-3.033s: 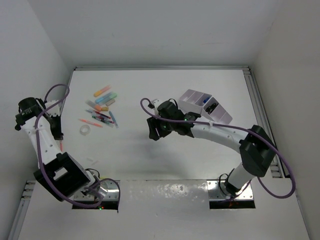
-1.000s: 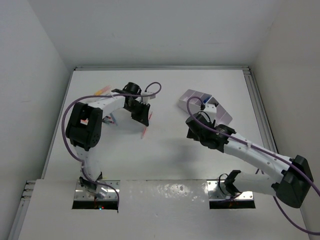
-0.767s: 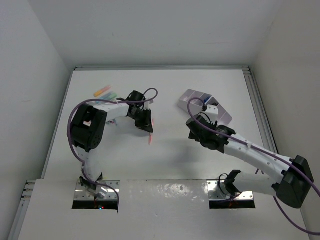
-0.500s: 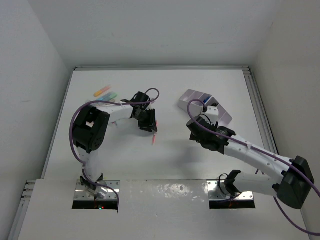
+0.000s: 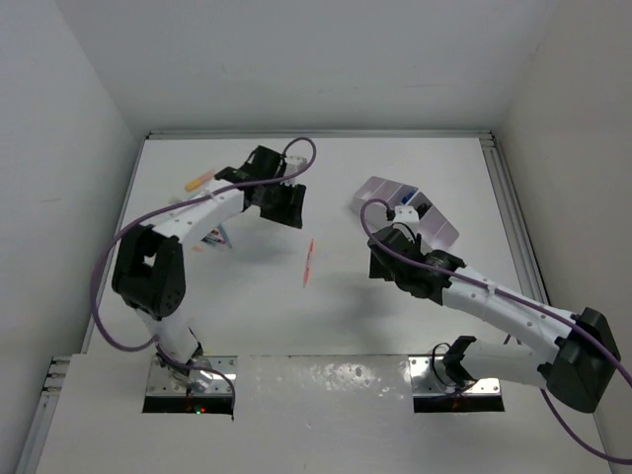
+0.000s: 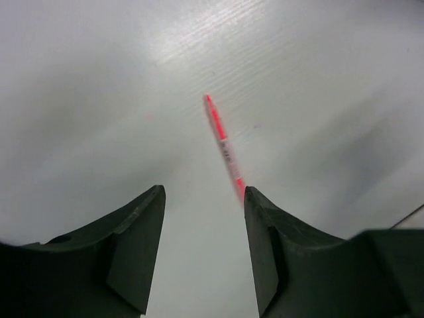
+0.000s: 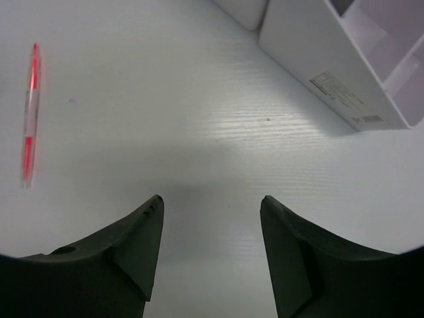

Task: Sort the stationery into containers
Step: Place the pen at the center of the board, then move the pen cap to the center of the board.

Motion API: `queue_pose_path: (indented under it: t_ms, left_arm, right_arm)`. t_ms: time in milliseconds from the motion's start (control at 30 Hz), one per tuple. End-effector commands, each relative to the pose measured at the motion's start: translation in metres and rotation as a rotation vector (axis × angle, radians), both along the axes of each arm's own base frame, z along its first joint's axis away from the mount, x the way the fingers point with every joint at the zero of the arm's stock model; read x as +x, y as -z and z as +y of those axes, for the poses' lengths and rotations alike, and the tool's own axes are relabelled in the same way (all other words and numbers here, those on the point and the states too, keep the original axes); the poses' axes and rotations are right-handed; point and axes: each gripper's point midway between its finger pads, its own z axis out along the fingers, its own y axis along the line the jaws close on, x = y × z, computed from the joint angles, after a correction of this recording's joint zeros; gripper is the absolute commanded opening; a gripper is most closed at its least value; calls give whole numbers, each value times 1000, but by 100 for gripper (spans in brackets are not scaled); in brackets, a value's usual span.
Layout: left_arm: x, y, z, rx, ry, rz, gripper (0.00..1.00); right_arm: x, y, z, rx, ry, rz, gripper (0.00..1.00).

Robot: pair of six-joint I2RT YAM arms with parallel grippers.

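The thin red pen [image 5: 308, 262] lies loose on the white table between my two grippers; it also shows in the left wrist view [image 6: 224, 142] and the right wrist view [image 7: 29, 112]. My left gripper [image 5: 286, 209] is open and empty, above and slightly to the left of the pen [image 6: 204, 192]. My right gripper [image 5: 378, 259] is open and empty, to the right of the pen [image 7: 211, 199]. The white and pale-lilac organiser [image 5: 434, 225] stands at the back right [image 7: 331, 73], with a blue-capped piece [image 5: 406, 197] and something black [image 5: 422, 209] in its compartments.
An orange highlighter [image 5: 200, 180] lies at the far left. More stationery [image 5: 219, 237] lies there, mostly hidden under the left arm. White walls close in the table on three sides, and a metal rail [image 5: 513, 217] runs along the right edge.
The left gripper carried the red pen toward the middle, let go of it and stayed near the middle. The pen now lies on the table. The right arm moved to the right and toward the front, and turned.
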Motion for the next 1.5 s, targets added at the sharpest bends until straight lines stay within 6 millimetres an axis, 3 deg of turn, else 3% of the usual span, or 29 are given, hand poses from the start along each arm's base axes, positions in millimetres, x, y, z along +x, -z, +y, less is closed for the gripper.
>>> queue_pose_path:
  t_ms: [0,33,67,100,133,167,200,233,333,367,467,500,567,700,833,933,1267,1467]
  left_arm:
    - [-6,-50,60,198,328,-218,49]
    - [-29,-39,82,260,409,-154,48]
    - [-38,-36,101,334,569,-185,48]
    - [-50,-48,124,373,606,-210,48]
    - [-82,-33,145,406,684,-121,48]
    - [-90,-32,167,491,750,-125,48]
    - [-101,-39,186,534,746,-138,48]
    - [-124,-27,203,565,779,-65,42]
    - [-159,-23,256,720,815,-14,31]
    - [-166,-20,263,732,828,-1,31]
    - [-188,-11,274,746,894,-14,38]
    - [-196,-2,277,742,900,1,45]
    - [-200,7,279,756,912,-21,52]
    - [-187,18,277,749,817,-68,55]
    - [-203,41,272,667,722,60,56]
    - [-209,55,273,675,658,87,63]
    - [-197,79,282,763,493,142,76]
    - [-194,88,292,836,458,146,77]
  right_arm:
    - [4,1,29,32,-183,-8,60]
    - [3,5,32,33,-211,2,60]
    - [2,10,39,44,-253,7,60]
    - [2,13,41,43,-263,11,60]
    - [2,20,43,38,-274,25,60]
    - [2,23,46,38,-289,25,60]
    - [1,26,50,45,-309,34,60]
    - [2,28,52,40,-317,36,60]
    - [-1,43,60,41,-359,55,61]
    - [-3,47,60,43,-367,62,61]
    - [-9,59,62,67,-387,65,61]
    - [-11,61,62,76,-393,66,61]
    - [-15,66,58,83,-394,59,61]
    - [-22,71,55,99,-411,53,62]
    - [-27,75,48,85,-425,52,62]
    - [-30,78,42,85,-419,42,62]
    - [-39,89,36,82,-423,69,62]
    - [-39,91,33,88,-410,63,62]
